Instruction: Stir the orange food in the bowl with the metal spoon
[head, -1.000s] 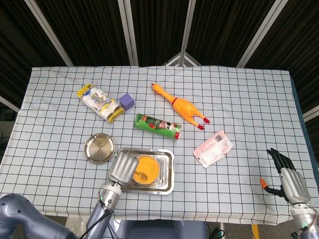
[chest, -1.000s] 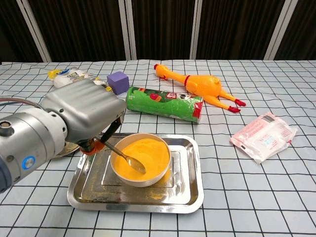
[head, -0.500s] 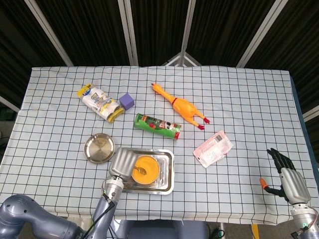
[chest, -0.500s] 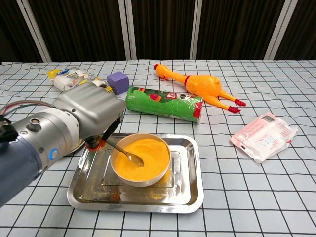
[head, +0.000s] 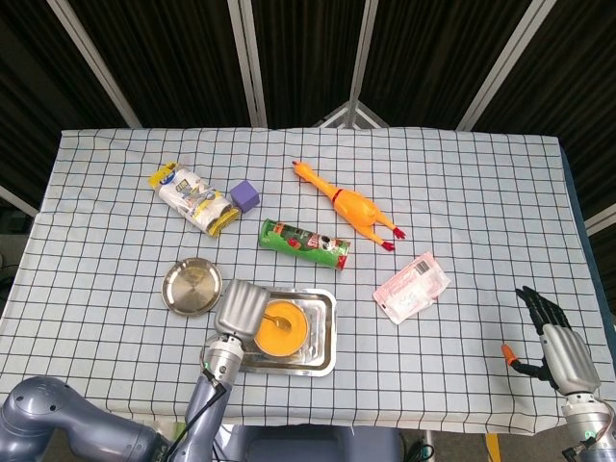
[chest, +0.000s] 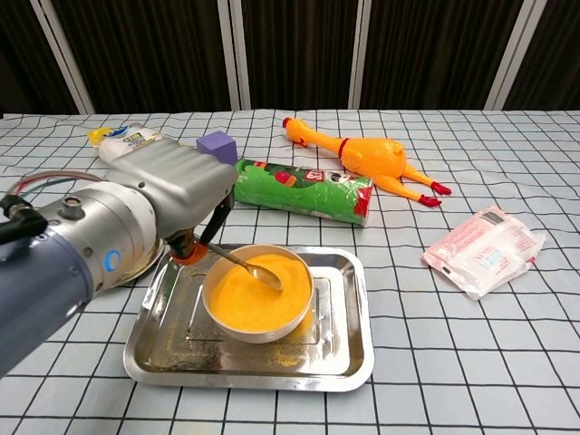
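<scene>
A white bowl (chest: 257,319) of orange food (chest: 254,295) stands in a steel tray (chest: 349,335); the head view shows the bowl (head: 280,327) in the tray (head: 320,339) near the table's front. My left hand (chest: 177,195) hovers at the bowl's left and grips the handle of the metal spoon (chest: 246,265), whose tip rests in the food near the bowl's middle. From above, the left hand (head: 236,308) covers the bowl's left edge. My right hand (head: 556,348) hovers over the table's front right corner, fingers spread, holding nothing.
A round steel lid (head: 191,286) lies left of the tray. Behind the tray are a green snack can (chest: 302,189), a purple cube (chest: 216,145), a snack bag (head: 190,197) and a rubber chicken (chest: 362,156). A pink packet (chest: 480,246) lies right.
My left hand has shifted away from me and a little right, carrying the spoon's tip from the bowl's near middle to about its centre. The right hand has not moved.
</scene>
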`<action>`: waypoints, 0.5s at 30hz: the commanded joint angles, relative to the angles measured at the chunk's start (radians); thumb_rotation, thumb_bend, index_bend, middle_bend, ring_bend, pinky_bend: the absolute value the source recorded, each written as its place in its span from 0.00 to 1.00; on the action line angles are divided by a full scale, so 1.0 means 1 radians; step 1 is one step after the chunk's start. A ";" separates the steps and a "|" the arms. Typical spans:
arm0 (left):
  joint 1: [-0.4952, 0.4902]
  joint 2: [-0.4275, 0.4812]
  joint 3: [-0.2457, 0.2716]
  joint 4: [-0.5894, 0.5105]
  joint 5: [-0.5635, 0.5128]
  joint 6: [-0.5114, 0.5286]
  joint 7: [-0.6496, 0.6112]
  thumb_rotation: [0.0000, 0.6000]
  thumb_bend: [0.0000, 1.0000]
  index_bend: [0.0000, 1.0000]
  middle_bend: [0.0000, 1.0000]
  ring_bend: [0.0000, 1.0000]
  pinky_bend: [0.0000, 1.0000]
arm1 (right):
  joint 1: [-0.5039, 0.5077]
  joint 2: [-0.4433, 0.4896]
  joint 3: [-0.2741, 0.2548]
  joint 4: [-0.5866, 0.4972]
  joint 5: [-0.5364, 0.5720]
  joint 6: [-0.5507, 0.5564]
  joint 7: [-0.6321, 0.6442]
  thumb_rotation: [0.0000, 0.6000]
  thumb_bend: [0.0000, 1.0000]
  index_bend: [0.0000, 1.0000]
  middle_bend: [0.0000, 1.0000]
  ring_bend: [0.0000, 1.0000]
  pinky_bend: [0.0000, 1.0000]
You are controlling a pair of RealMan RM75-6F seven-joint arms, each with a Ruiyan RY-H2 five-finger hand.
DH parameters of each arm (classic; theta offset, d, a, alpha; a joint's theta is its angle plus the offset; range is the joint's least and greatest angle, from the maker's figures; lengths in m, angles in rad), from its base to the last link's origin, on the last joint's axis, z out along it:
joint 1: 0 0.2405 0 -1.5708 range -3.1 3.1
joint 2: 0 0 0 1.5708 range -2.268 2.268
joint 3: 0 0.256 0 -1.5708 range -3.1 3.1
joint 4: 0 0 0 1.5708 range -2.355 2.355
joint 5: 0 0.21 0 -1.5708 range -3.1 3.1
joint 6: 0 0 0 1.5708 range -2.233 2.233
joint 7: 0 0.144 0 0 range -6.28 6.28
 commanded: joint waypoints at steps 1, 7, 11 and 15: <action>0.011 0.026 -0.046 -0.082 -0.081 0.019 0.005 1.00 0.77 0.86 1.00 1.00 1.00 | 0.000 -0.001 -0.001 -0.002 -0.001 0.001 -0.004 1.00 0.40 0.00 0.00 0.00 0.00; -0.008 0.055 -0.118 -0.172 -0.238 0.079 0.083 1.00 0.77 0.86 1.00 1.00 1.00 | -0.001 -0.001 0.000 -0.004 0.003 0.000 -0.005 1.00 0.40 0.00 0.00 0.00 0.00; -0.027 0.070 -0.187 -0.221 -0.369 0.136 0.136 1.00 0.77 0.86 1.00 1.00 1.00 | 0.000 0.000 0.000 -0.004 0.002 -0.001 -0.003 1.00 0.40 0.00 0.00 0.00 0.00; -0.045 0.080 -0.265 -0.247 -0.500 0.176 0.149 1.00 0.77 0.86 1.00 1.00 1.00 | 0.000 0.001 -0.001 -0.005 0.002 -0.002 -0.001 1.00 0.40 0.00 0.00 0.00 0.00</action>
